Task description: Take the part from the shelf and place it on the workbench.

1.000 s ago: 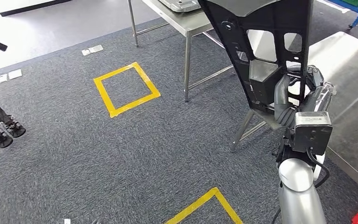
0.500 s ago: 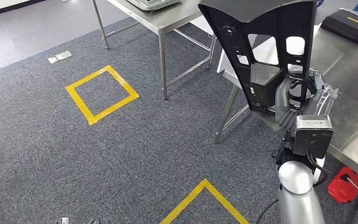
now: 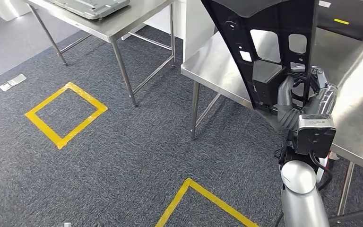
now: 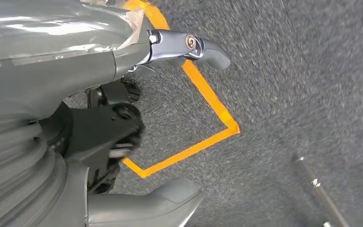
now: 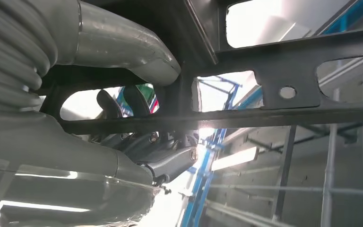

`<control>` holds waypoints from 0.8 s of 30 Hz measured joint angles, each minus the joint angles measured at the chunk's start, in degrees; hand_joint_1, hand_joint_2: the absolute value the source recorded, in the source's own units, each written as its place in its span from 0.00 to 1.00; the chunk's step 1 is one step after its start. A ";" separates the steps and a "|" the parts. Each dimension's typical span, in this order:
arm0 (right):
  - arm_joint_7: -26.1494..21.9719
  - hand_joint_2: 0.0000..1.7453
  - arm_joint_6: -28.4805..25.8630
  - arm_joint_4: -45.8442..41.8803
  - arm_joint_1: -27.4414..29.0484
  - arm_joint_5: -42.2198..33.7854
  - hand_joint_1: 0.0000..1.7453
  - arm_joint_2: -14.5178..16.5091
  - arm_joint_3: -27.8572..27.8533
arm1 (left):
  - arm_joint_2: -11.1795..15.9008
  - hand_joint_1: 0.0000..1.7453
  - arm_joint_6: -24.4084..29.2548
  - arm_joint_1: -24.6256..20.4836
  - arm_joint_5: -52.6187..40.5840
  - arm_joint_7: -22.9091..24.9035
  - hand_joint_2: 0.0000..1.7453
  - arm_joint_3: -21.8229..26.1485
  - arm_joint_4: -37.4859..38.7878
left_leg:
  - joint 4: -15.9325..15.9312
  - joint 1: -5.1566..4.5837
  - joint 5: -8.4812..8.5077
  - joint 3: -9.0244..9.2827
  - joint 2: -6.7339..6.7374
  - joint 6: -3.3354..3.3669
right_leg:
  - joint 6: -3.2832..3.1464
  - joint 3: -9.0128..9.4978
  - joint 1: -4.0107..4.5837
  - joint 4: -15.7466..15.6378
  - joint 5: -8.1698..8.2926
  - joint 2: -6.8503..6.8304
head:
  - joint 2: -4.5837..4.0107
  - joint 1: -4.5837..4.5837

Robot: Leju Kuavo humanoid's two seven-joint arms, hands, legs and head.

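Note:
A large black plastic part (image 3: pixel 264 42) with several cut-out windows stands upright in front of me, its lower end gripped by my right hand (image 3: pixel 295 101). It hangs over the near edge of the steel workbench (image 3: pixel 217 66), above the top and not resting on it. In the right wrist view the fingers of my right hand (image 5: pixel 137 142) reach through the part's frame (image 5: pixel 264 90), with the thumb across it. My left hand (image 4: pixel 123 127) hangs over the grey carpet and holds nothing, its fingers apart.
A second steel table (image 3: pixel 123 23) carrying a grey metal tray (image 3: pixel 90 5) stands at the back left. A black case (image 3: pixel 350 19) lies on the far part of the workbench. Yellow tape squares (image 3: pixel 66 113) mark the carpet, another (image 3: pixel 203 198) near my feet.
The whole picture has shifted: my view has swung toward the workbench, which is now closer and under the part. My right hand still holds the part the same way.

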 joint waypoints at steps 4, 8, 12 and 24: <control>-0.03 1.00 0.00 0.01 -0.08 0.02 1.00 0.04 0.00 | 0.04 0.00 -1.92 -0.05 1.64 -0.13 1.00 0.73 -0.01 | -10.28 0.08 4.59 4.22 -4.06 0.66 | 0.83 -0.36 0.40 0.13 -0.12 2.80 | 0.00 0.09; -0.05 1.00 -0.02 -0.06 -0.21 0.12 1.00 0.08 -0.04 | -0.10 0.00 -3.18 -0.21 1.49 -0.28 1.00 1.23 -0.10 | -11.49 -0.12 5.05 5.16 -1.01 2.21 | 1.70 -2.30 0.39 2.58 -1.14 0.76 | 0.00 0.25; 0.16 1.00 -0.08 0.00 -0.52 0.40 1.00 0.15 -0.07 | 0.25 0.00 -3.14 0.32 -2.81 -0.68 1.00 1.05 -0.11 | -11.77 -0.35 4.85 5.58 2.26 2.84 | 1.76 -8.93 0.12 15.55 -6.03 -3.78 | 0.00 0.75; 6.75 1.00 -1.10 -2.93 -1.48 22.26 1.00 -2.13 -3.14 | 0.95 0.00 -0.60 -0.88 -12.34 -1.36 1.00 -4.17 0.22 | -7.13 -0.15 0.03 5.63 3.96 -0.15 | 0.75 0.24 -0.72 -0.69 0.33 -5.15 | 0.00 0.28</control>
